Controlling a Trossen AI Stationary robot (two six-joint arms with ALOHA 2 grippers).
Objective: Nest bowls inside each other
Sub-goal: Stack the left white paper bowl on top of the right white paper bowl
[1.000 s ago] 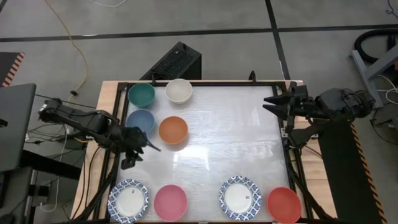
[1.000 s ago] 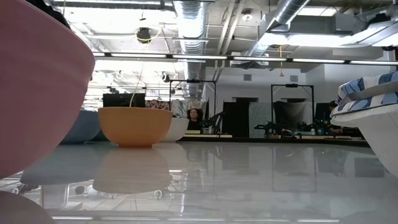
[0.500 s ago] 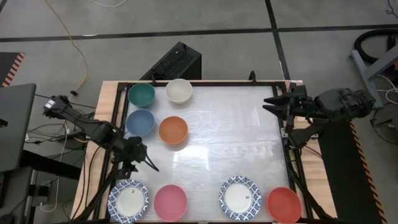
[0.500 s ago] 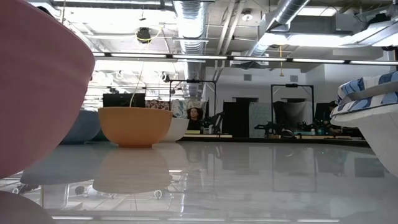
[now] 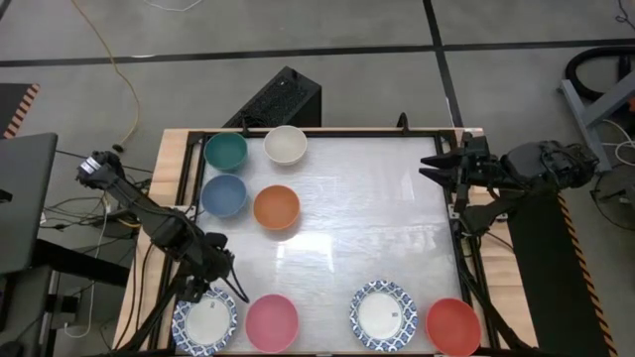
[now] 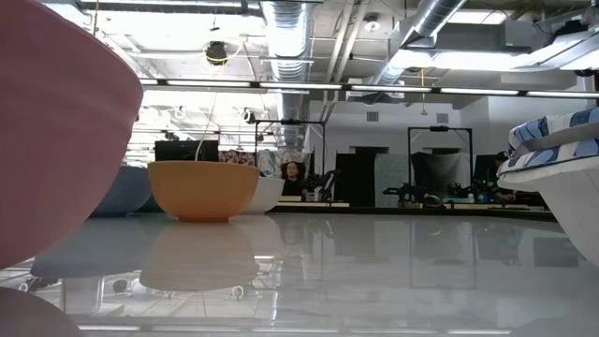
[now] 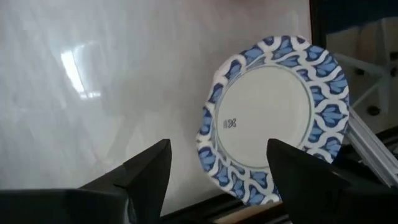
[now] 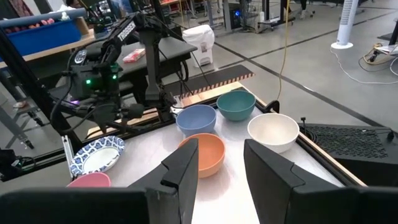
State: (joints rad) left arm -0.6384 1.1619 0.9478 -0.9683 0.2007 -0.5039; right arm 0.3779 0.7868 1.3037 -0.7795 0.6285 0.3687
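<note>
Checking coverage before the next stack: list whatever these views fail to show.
- Low view: pink bowl is cut off by the left edge and hides the near-left table.
- Low view: patterned bowl is cut off by the right edge.
- Low view: neither claw shows.
- High view: left claw is too dark and small against the patterned-rim bowl to judge contact.

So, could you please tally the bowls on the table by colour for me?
Teal bowl: 1
White bowl: 1
Blue bowl: 1
Orange bowl: 1
Pink bowl: 1
Red bowl: 1
Patterned bowls: 2
Total: 8
</note>
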